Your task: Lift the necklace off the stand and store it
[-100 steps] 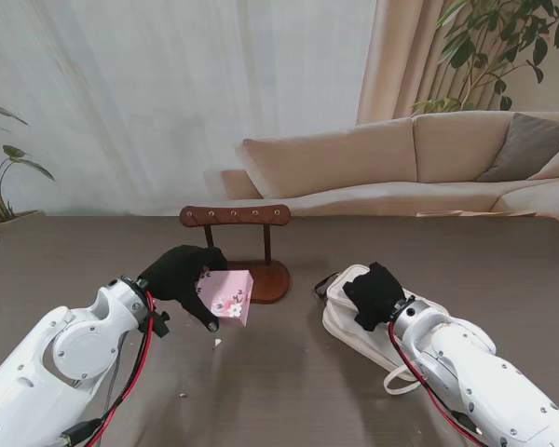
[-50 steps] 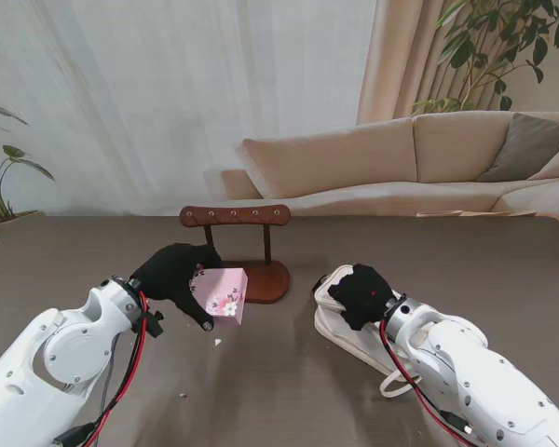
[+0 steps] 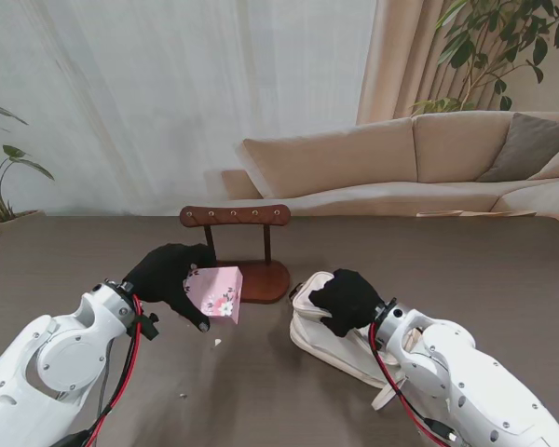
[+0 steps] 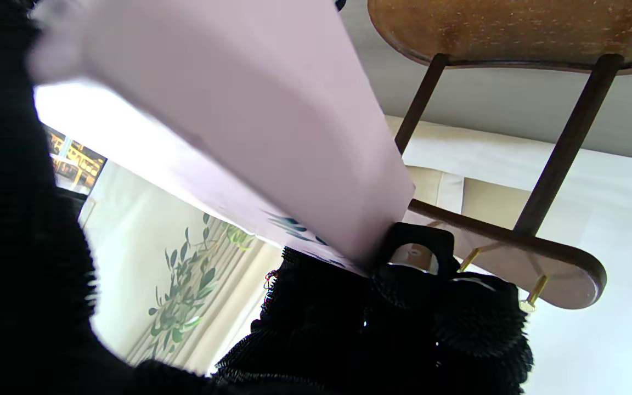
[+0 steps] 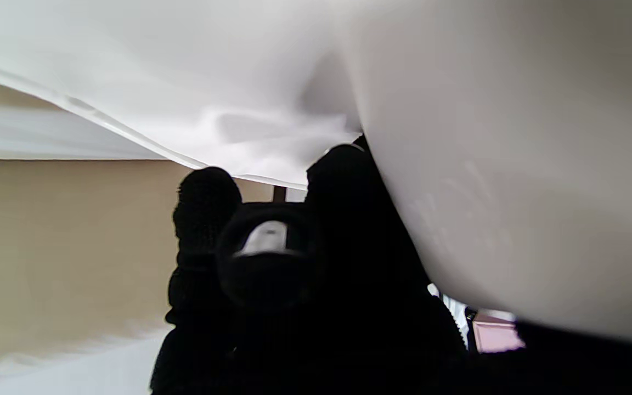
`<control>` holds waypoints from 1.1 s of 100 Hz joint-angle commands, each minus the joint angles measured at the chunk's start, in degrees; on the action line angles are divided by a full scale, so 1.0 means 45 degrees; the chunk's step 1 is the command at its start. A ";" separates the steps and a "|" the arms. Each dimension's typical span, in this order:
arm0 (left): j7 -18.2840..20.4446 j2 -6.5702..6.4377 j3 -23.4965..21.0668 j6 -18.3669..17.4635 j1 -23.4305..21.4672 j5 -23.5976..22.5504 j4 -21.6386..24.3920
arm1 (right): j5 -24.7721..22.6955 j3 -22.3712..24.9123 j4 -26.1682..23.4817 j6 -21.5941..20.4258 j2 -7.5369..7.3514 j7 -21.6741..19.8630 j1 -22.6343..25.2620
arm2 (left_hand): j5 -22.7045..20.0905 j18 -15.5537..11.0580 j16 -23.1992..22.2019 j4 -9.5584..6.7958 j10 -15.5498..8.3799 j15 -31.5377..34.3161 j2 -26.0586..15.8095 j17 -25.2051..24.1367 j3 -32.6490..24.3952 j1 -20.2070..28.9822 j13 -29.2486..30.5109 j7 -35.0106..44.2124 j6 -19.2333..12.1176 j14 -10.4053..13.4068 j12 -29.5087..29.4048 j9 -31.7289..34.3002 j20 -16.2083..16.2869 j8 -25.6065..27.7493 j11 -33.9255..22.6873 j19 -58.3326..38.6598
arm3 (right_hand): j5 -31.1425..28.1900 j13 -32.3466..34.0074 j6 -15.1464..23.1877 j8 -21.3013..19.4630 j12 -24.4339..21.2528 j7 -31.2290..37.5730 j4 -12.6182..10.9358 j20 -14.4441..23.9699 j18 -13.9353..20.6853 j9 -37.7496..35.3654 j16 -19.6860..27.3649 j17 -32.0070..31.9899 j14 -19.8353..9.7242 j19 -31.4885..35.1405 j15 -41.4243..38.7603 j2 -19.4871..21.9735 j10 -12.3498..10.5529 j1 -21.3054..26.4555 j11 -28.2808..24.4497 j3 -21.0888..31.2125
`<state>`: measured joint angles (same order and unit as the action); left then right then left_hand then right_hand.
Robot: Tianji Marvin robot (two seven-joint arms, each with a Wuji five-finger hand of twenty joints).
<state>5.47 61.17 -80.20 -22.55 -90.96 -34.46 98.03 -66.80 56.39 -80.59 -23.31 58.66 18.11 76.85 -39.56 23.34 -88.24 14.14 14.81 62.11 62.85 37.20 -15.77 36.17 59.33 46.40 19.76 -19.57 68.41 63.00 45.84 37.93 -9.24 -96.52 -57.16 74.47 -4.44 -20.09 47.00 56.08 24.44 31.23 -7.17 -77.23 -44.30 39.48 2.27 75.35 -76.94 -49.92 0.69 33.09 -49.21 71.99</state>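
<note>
Left hand [image 3: 172, 275] grips pink box [image 3: 216, 292]; right hand [image 3: 347, 301] clutches white bag [image 3: 328, 333].

You have one wooden stand [image 3: 238, 244] on the table, with five small brass pegs along its top bar. One pink floral box [image 3: 216, 293] sits beside it, and one white bag [image 3: 331, 340]. Two black-gloved hands are in view, the left hand [image 3: 172, 277] and the right hand [image 3: 347, 302]. Two tiny white scraps [image 3: 216, 342] lie on the tabletop.
</note>
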 commanded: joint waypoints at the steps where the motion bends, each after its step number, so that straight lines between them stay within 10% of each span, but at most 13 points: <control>1: 0.0228 0.0046 -0.0067 0.0068 -0.0051 -0.0006 0.0243 | 0.0112 -0.0107 -0.0287 -0.0266 0.0204 -0.0050 0.0142 | -0.0910 -0.1136 -0.0237 -0.1306 -0.0631 0.1564 -0.2106 -0.0103 -1.2215 0.3086 0.0936 0.9029 0.1566 0.2384 0.1292 0.2459 -0.0016 0.1293 -0.4710 0.0967 | -0.1522 0.0264 0.4262 -0.0894 0.0207 0.2573 -0.1643 0.0342 0.0231 0.0134 -0.0217 0.3110 -0.1608 0.0614 -0.0450 0.1286 0.0151 0.2220 0.0056 0.2643; 87: 0.0108 0.0060 -0.0798 0.0216 -0.0959 -0.0277 0.0776 | 0.1164 -0.3739 -0.1661 0.1142 0.0801 0.0462 -0.0467 | -0.0902 -0.1105 -0.0236 -0.1305 -0.0615 0.1554 -0.2113 -0.0100 -1.2204 0.3107 0.0927 0.9026 0.1588 0.2341 0.1309 0.2452 -0.0012 0.1317 -0.4712 0.0972 | -0.1262 0.0253 0.4164 -0.0637 -0.0071 0.2491 -0.1551 0.0527 0.0297 0.0328 -0.0248 0.3039 -0.1592 0.0442 -0.0305 0.1314 0.0100 0.2207 0.0080 0.2551; 110: 0.0067 0.0064 -0.0922 0.0274 -0.1163 -0.0376 0.0837 | 0.0989 -0.4670 -0.1278 0.1707 0.0857 0.0749 -0.1035 | -0.0898 -0.1109 -0.0237 -0.1303 -0.0594 0.1555 -0.2145 -0.0122 -1.2185 0.3114 0.0932 0.9020 0.1587 0.2348 0.1311 0.2444 -0.0007 0.1318 -0.4703 0.0980 | -0.0606 0.0246 0.4389 0.0492 -0.1408 0.2424 -0.1199 0.0375 -0.0207 0.0539 0.0963 0.1894 -0.0917 -0.0131 0.2127 0.1379 -0.0521 0.1914 0.0951 0.2388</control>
<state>4.87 61.20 -84.11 -21.59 -95.81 -36.03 101.28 -61.59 35.69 -86.50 -15.70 62.02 21.75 72.48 -39.56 23.34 -88.24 14.17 14.93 62.23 62.83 37.27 -15.77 36.17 60.23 46.91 19.89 -19.35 68.42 63.03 46.21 37.95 -9.86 -96.12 -57.09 74.47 -2.95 -18.89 42.38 57.74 23.87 31.42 -7.17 -77.12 -41.68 39.48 1.98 75.37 -70.76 -49.60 0.19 33.13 -49.07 71.99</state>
